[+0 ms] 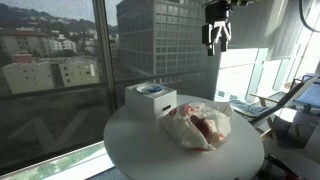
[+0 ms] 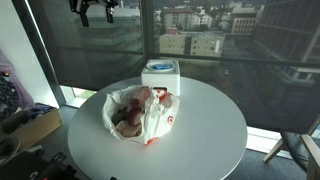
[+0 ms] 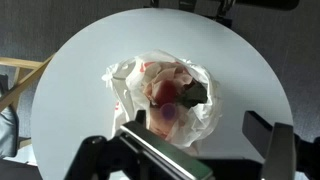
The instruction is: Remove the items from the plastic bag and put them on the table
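The plastic bag (image 3: 165, 95) lies crumpled and open on the round white table (image 3: 250, 80), translucent white with reddish tints. Inside it I see the items: a dark red lump (image 3: 160, 92) with a dark green bit (image 3: 192, 95) beside it, and pale wrinkly film around them. Both exterior views show the bag (image 1: 200, 125) (image 2: 140, 112) near the table's middle. My gripper (image 1: 217, 35) (image 2: 95, 10) hangs high above the table, well clear of the bag. In the wrist view the gripper (image 3: 200, 150) stands open, with nothing between its fingers.
A white square box (image 1: 150, 98) (image 2: 160, 75) with a blue object on top stands right behind the bag, toward the window. Large windows lie beyond the table. A cluttered desk (image 1: 290, 100) stands off to one side, and a cardboard box (image 2: 30, 125) sits on the floor.
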Robot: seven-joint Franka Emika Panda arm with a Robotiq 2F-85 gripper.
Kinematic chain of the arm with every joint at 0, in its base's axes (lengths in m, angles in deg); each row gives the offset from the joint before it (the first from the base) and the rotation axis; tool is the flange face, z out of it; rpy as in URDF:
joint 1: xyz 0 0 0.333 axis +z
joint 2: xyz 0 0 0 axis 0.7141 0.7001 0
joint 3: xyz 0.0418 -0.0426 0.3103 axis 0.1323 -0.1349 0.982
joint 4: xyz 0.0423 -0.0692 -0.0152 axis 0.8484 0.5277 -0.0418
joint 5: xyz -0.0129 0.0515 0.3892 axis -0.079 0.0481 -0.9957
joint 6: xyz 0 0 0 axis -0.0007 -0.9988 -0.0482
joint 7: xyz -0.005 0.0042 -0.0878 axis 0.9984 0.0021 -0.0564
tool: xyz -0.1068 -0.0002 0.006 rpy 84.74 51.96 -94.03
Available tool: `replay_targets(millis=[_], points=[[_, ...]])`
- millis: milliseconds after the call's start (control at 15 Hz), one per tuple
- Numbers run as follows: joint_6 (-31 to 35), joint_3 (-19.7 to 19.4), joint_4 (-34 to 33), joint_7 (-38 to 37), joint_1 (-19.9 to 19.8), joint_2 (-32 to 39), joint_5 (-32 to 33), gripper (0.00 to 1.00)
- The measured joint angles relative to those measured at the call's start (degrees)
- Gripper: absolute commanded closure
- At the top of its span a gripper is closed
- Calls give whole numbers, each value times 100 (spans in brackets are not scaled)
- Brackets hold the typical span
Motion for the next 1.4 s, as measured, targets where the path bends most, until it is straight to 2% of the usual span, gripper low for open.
replay_targets(millis=[867,1133,1400], points=[[20,-14,31,-168,0,-11,0,0],[478,-65,705,-839,0,116,-175,0],[1704,-32,1759,-1525,17,332,-332,0]])
